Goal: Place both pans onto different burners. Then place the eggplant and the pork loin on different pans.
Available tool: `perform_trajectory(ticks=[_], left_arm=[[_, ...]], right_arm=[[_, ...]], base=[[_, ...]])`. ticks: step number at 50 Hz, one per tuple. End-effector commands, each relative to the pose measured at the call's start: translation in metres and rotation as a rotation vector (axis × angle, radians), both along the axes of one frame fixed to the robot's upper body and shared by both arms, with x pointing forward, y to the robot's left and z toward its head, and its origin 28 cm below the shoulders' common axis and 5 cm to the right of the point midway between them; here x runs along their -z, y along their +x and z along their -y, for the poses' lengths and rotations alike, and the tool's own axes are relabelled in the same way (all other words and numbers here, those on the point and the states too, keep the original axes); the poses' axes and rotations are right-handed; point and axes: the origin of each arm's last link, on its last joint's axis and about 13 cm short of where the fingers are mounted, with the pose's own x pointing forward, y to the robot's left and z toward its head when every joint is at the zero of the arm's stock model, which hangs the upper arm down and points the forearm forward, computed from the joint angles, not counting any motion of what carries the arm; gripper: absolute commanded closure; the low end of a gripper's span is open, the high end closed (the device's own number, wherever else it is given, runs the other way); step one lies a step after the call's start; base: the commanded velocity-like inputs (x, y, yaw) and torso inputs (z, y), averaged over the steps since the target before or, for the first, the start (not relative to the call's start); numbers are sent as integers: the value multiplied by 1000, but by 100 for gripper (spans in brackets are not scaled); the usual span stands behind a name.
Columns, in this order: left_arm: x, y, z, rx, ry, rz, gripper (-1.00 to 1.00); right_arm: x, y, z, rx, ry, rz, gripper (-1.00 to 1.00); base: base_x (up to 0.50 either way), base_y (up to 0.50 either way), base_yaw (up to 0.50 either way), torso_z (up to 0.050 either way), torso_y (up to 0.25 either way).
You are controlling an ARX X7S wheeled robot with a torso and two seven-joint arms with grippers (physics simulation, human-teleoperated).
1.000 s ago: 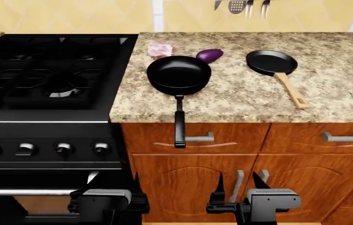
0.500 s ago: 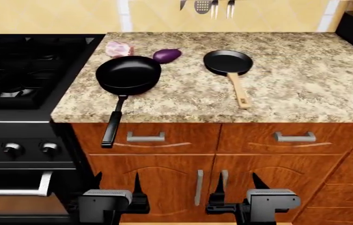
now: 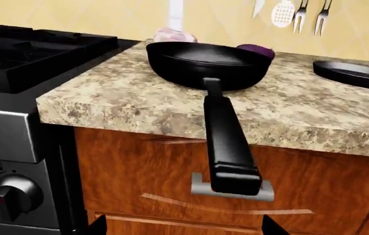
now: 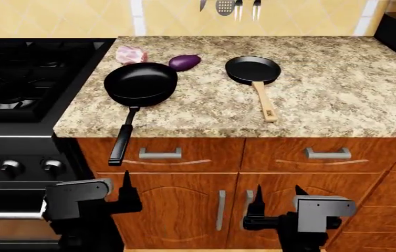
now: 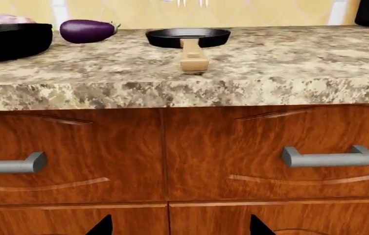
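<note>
Left claw [image 4: 125, 191] released, empty, low before cabinets, deep pan [image 4: 141, 83] above on counter

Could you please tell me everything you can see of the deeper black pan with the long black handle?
The deeper pan is round, black and matte-looking, with fairly high walls, and it is empty. It sits upright on the granite-look counter, near the counter's stove-side end. Its long black handle points toward the robot and overhangs the counter's front edge, above a drawer pull. The pork loin and eggplant lie just behind it; whether they touch it is unclear. Neither tool touches it.
</note>
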Motion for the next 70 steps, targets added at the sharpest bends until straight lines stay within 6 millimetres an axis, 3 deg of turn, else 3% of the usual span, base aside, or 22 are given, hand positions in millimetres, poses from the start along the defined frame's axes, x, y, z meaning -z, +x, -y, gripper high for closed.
perform_trajectory(ticks=[1,3,17,33,70], left_arm=[[-79,-25,-10,143,-5,-1,-100],[-92,-29,-10,168,1,11,-100],[-127,-47,-7,259,42,106,-100],[-174,-39,-14,200,120,229,-100],[-176,-37,-18,166,120,250,-100]], right_arm=[[-56,-9,14,-44,9,9,-100],[-65,-10,16,-46,-2,13,-100],[-106,-12,20,-44,-56,94,-100],[-172,-17,22,-81,-143,200,-100],[-173,-11,21,-83,-139,185,-100]], base=[[0,0,0,0,0],[0,0,0,0,0],[0,0,0,0,0],[0,0,0,0,0],[457,0,0,0,0]])
